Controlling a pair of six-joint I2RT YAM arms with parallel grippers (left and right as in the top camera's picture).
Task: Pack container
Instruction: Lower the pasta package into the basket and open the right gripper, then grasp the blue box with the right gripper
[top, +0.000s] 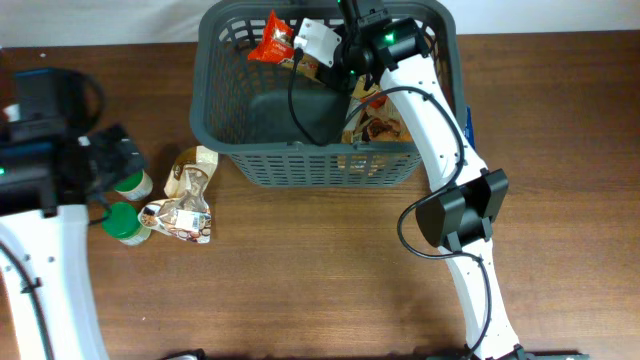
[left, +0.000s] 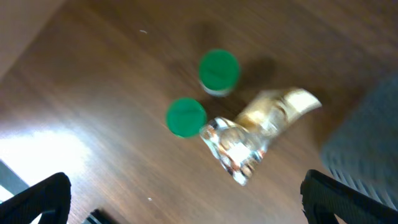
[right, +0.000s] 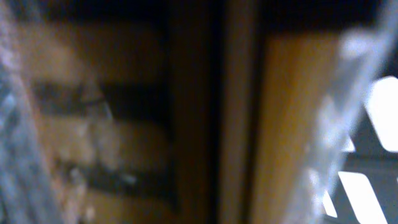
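Note:
The dark grey basket (top: 320, 165) stands at the table's back centre and holds a red packet (top: 270, 40) and brown snack packets (top: 375, 125). My right gripper (top: 345, 55) reaches down inside the basket. Its wrist view is a blur of yellow-brown packaging (right: 286, 124), and its fingers are hidden. My left gripper (left: 186, 199) is wide open and empty above the table on the left. Ahead of it stand two green-lidded jars (left: 218, 68) (left: 186, 117), with a gold bag (left: 273, 112) and a clear snack bag (left: 233, 149) beside them.
In the overhead view the jars (top: 135, 183) (top: 122, 222) and the two snack bags (top: 192, 170) (top: 180, 220) lie just left of the basket. The basket's wall shows at the right edge of the left wrist view (left: 367, 137). A blue item (top: 468, 125) sits by the basket's right side.

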